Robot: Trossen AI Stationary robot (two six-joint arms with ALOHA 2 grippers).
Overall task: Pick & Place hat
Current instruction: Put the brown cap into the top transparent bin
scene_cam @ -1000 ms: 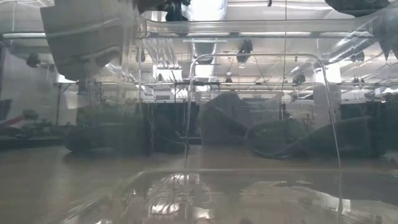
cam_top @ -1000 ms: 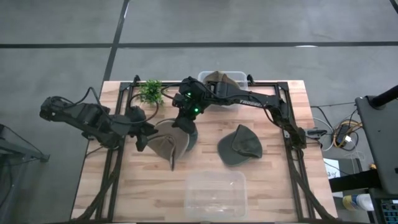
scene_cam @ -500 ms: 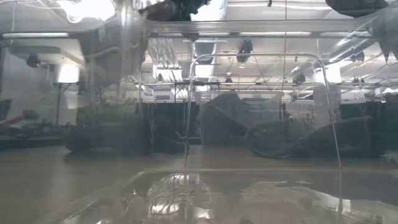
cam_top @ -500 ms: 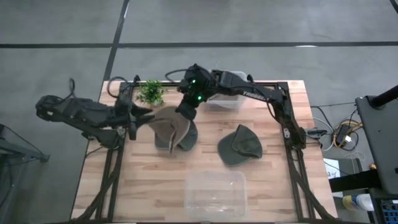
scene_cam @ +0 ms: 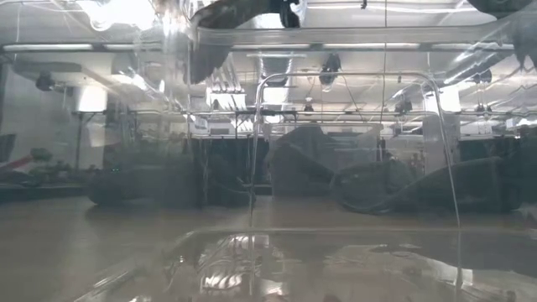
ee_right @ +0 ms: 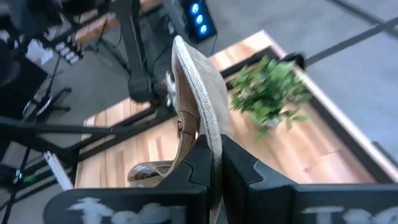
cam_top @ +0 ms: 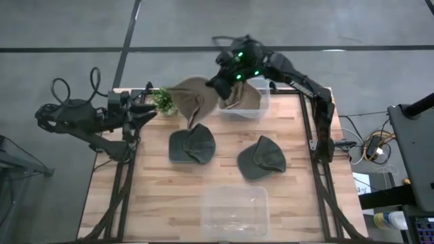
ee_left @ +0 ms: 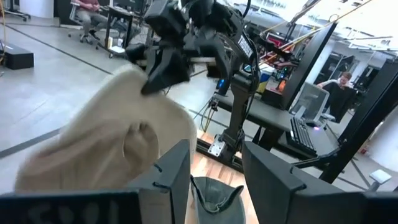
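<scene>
Right gripper [cam_top: 220, 87], fingers clamped on the tan hat [cam_top: 193, 98], holds it aloft just left of the far clear bin [cam_top: 261, 108]; left gripper [cam_top: 139, 112] open, idle.

A pale wooden worktop [cam_top: 163, 203] carries two dark green caps: one cap [cam_top: 192, 144] left of centre, another cap [cam_top: 261, 159] to its right. A clear open box [cam_top: 234, 210] sits near the front edge. A small green plant [cam_top: 163, 100] and a clear bin [cam_top: 252, 108] stand along the back edge.
</scene>
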